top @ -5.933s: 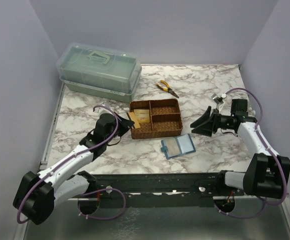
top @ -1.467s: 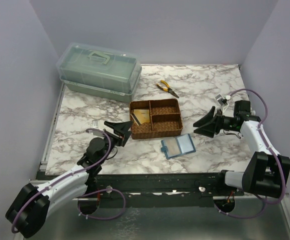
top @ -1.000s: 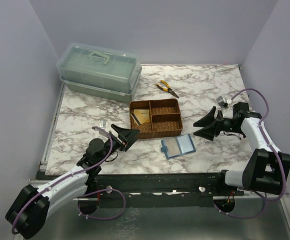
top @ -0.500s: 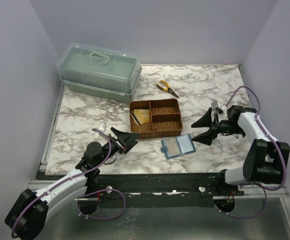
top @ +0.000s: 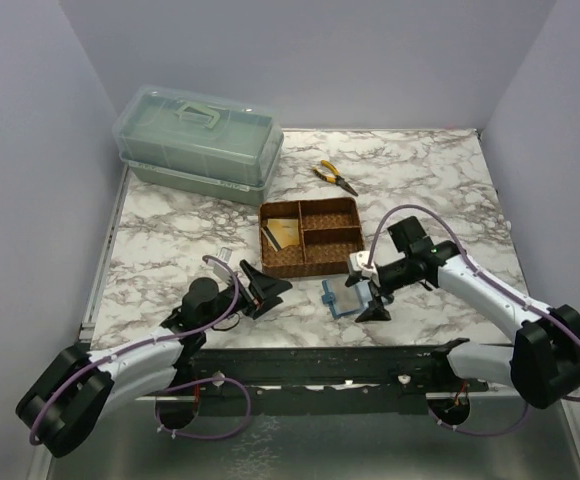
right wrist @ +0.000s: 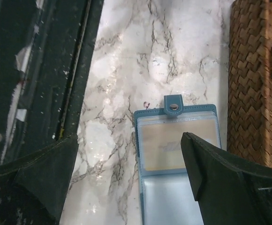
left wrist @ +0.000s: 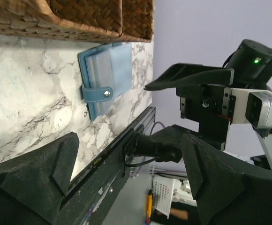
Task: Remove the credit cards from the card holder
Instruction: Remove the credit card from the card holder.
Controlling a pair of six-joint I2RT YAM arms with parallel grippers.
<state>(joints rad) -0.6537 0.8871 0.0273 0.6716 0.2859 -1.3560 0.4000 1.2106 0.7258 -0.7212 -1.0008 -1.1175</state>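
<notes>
Hovering wide open, the right gripper (right wrist: pixel 129 140) is framing the card holder (right wrist: pixel 166 187) between its fingers; the left gripper (left wrist: pixel 130 136) is gaping too.

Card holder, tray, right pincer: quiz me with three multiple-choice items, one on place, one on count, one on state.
1. Where does the card holder lie?
A) on the table, just in front of the woven tray
B) inside the tray
C) on the green box

2. How many compartments has the woven tray?
A) two
B) three
C) four

3. The right pincer is:
A) shut on the holder
B) open over the holder, empty
C) shut on pliers

Key: 1 A, bare marble shows around it. 2 B, one long compartment and two short. 3 B, its fingers stand wide apart with nothing between them.
</notes>
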